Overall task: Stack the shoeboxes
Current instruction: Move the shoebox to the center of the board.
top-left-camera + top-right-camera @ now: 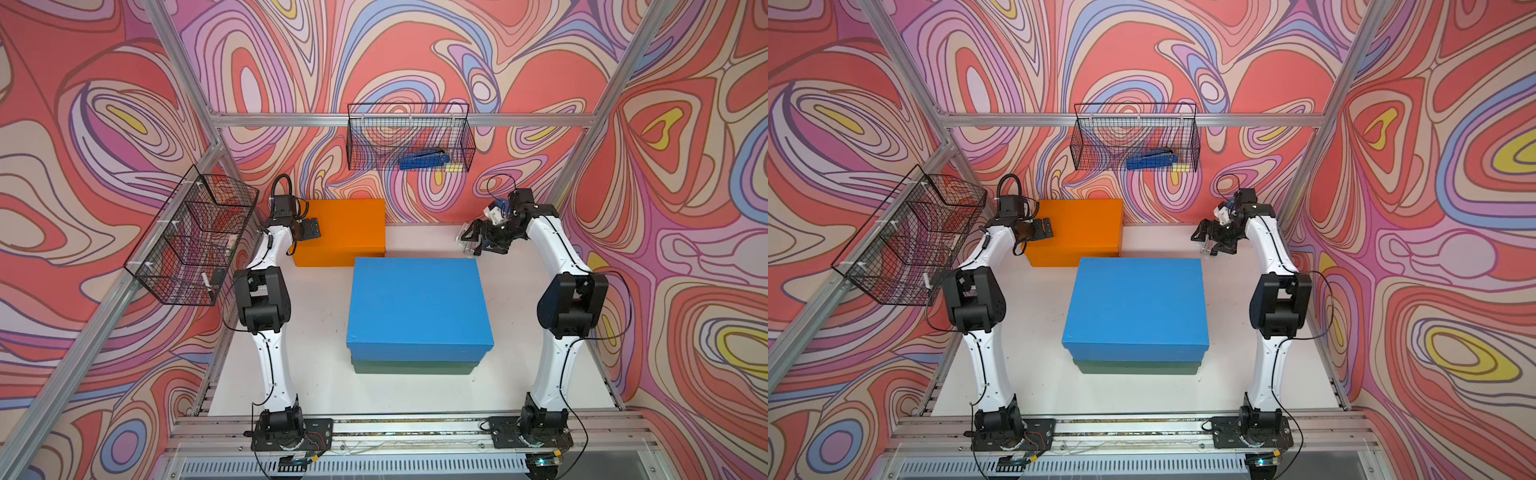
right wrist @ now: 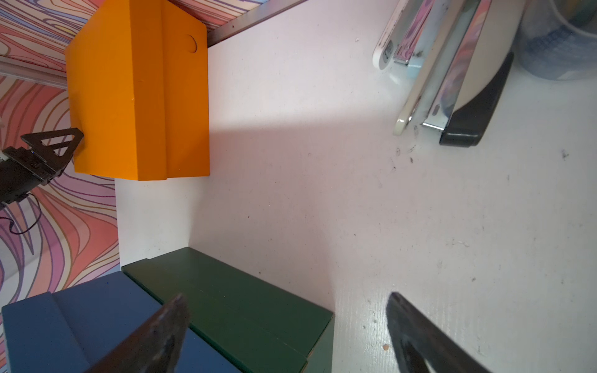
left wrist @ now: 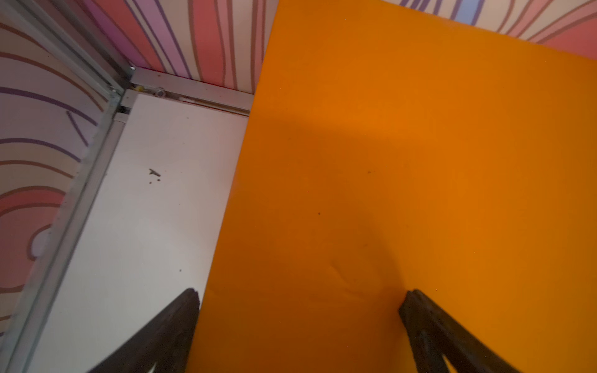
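You had the blue shoebox seated on the dark green shoebox at mid-table. The orange shoebox stood apart against the back wall. Your left gripper was spread wide and empty, straddling that box's left edge. Your right gripper hung wide and empty over bare table. Recommendation: bring the right gripper to the opposite end, squeeze evenly, lift level

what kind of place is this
Probably a robot lab cell: left arm and right arm bolted to a rail, an aluminium frame with printed swirl walls, a wire basket hung on it.
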Robot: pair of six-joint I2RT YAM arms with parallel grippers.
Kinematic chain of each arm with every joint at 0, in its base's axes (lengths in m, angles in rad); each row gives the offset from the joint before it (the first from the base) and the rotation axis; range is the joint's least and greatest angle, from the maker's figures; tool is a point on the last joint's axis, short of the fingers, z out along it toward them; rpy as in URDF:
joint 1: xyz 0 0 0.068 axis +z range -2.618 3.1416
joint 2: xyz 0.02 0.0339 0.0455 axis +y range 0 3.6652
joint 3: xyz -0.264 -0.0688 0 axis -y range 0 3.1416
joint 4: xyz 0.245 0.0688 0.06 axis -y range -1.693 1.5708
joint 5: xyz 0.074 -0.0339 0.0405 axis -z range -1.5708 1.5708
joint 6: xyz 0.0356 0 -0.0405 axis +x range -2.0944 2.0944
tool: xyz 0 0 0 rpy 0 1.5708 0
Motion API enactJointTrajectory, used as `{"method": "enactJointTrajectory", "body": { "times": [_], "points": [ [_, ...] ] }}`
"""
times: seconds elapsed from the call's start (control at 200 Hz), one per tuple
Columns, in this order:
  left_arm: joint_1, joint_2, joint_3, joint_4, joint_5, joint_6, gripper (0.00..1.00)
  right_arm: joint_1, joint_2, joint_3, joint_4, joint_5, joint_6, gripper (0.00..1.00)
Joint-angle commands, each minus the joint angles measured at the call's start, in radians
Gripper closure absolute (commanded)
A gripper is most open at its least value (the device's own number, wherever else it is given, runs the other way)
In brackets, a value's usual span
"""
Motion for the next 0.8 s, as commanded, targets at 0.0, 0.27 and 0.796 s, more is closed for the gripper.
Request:
{"method": "enactJointTrajectory", "body": {
  "times": [0.0, 0.27, 0.796],
  "points": [
    [-0.023, 0.031, -0.033, -0.058, 0.127, -0.028, 0.00, 0.004, -0.017, 0.017, 0.025, 0.007, -0.007, 0.03],
    [-0.108, -0.010, -0.111, -0.050, 0.161, -0.021, 0.00, 0.004, 0.064, 0.091, 0.118, -0.030, 0.014, 0.02],
    [-0.252, -0.041, -0.149, 0.037, 0.230, -0.268, 0.00, 0.024, 0.352, 0.180, 0.568, -0.223, 0.345, 0.02]
  ]
}}
